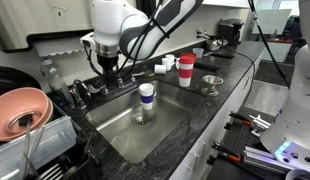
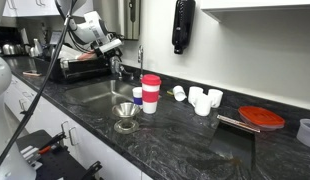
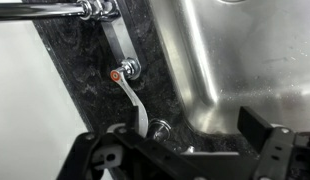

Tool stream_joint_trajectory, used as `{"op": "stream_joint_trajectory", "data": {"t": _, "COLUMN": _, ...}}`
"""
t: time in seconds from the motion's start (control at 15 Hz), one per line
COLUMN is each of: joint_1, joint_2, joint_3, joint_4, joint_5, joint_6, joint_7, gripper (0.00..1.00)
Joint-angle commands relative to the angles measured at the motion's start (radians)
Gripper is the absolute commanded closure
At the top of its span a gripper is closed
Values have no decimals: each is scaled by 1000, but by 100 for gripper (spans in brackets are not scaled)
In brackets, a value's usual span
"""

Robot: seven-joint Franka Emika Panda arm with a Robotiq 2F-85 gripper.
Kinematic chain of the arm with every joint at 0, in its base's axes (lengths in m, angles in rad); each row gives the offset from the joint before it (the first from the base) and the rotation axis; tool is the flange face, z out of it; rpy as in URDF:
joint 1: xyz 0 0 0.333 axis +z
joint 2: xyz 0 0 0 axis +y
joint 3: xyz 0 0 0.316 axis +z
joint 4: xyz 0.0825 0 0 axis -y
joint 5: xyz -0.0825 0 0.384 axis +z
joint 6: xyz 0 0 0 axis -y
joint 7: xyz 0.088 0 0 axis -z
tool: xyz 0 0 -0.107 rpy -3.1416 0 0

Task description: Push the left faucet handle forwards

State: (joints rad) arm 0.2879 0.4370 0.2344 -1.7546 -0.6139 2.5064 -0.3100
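Evidently gripper (image 3: 173,142), fingers spread wide, hangs beside sink (image 3: 230,60) over left faucet handle (image 3: 135,102), likely so one finger shoves it.

The black two-fingered gripper (image 3: 175,140) is cropped at 6 o'clock and covers the lower end of the shiny metal lever handle (image 3: 133,100); the chrome tube (image 3: 45,8) runs off at the upper left.

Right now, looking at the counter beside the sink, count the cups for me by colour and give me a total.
white cups: 4
white cup, with a red band and lid: 1
Total: 5
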Motion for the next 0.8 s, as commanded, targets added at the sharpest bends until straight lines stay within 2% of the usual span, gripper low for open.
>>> {"op": "stream_joint_trajectory", "data": {"t": 0.0, "joint_1": 41, "joint_2": 24, "joint_3": -30, "joint_4": 36, "joint_5": -35, "joint_6": 17, "joint_7": -1, "gripper": 0}}
{"op": "stream_joint_trajectory", "data": {"t": 0.27, "joint_1": 64, "joint_2": 73, "joint_3": -47, "joint_4": 79, "joint_5": -66, "joint_6": 18, "joint_7": -19, "gripper": 0}}
{"op": "stream_joint_trajectory", "data": {"t": 0.73, "joint_1": 66, "joint_2": 191, "joint_3": -74, "joint_4": 223, "joint_5": -105, "joint_6": 30, "joint_7": -39, "gripper": 0}}
